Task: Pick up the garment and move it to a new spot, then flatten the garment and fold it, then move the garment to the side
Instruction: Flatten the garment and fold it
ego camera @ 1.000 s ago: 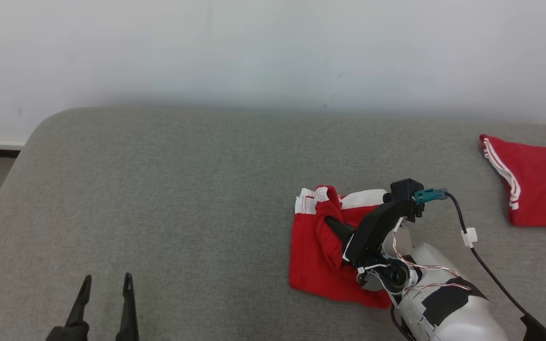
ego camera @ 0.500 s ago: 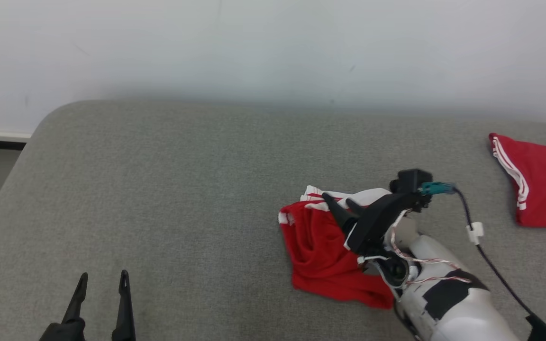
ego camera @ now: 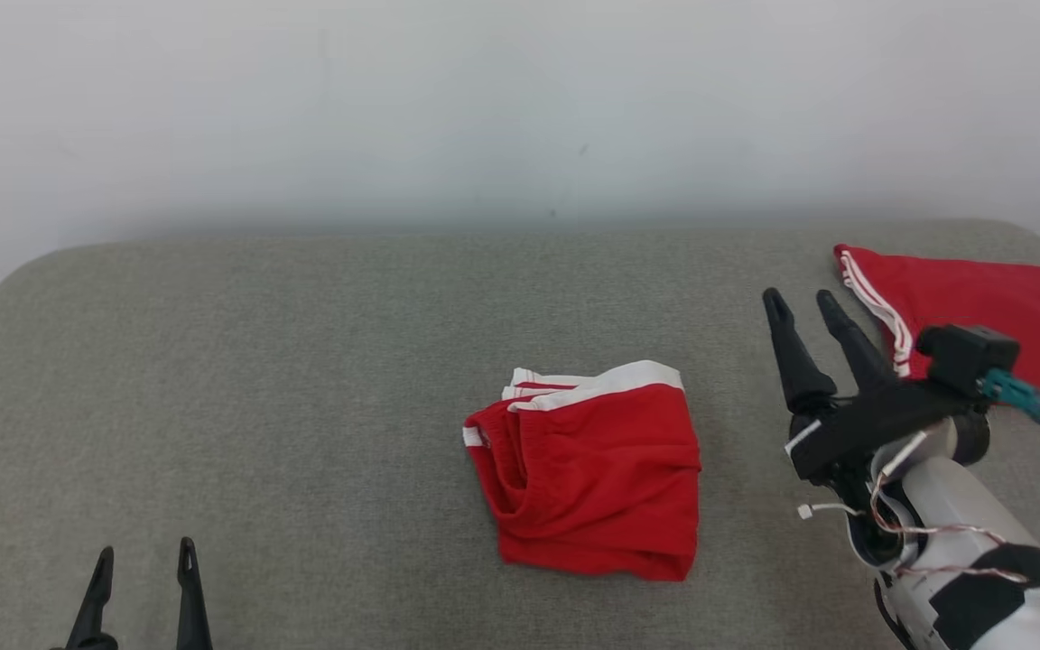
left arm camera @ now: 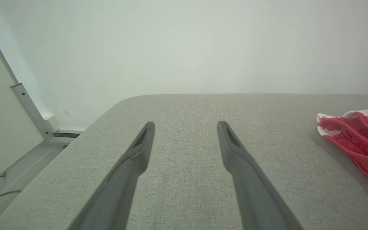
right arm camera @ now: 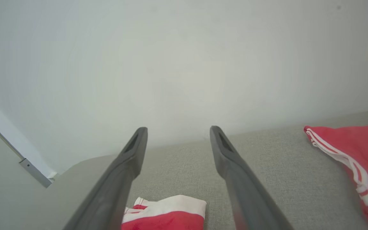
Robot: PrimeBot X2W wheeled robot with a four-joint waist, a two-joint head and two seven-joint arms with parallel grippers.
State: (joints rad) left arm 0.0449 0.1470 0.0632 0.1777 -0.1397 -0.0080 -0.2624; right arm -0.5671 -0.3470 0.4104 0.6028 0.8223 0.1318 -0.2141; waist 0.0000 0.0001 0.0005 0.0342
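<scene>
**On the counter [ego camera: 303, 361]: garment [ego camera: 597, 478] folded, nothing gripped**

Near the middle of the grey, fabric-covered top lies the garment, a pair of red shorts folded into a rough square (the folds are loose, with a rumpled opening along its left side). Its white band runs along the far edge, facing the wall [ego camera: 484, 108]. Nothing touches it.

To its right, well apart from the cloth, the right hand [ego camera: 798, 298] stands over the counter. Its two dark fingers are spread wide and point toward the wall, with nothing between them. In the right wrist view the garment's white band shows low down, between the fingers and below their tips. Farther right, near the counter's far right corner, a second red garment [ego camera: 971, 307] with white side stripes lies flat. The right hand stands between the two pieces.

At the near left edge of the head view, the left hand [ego camera: 145, 549] sits low over the counter, far from the garment, its fingers likewise parted and empty. In the left wrist view the garment lies off to the right of those fingers, with bare grey fabric between.
</scene>
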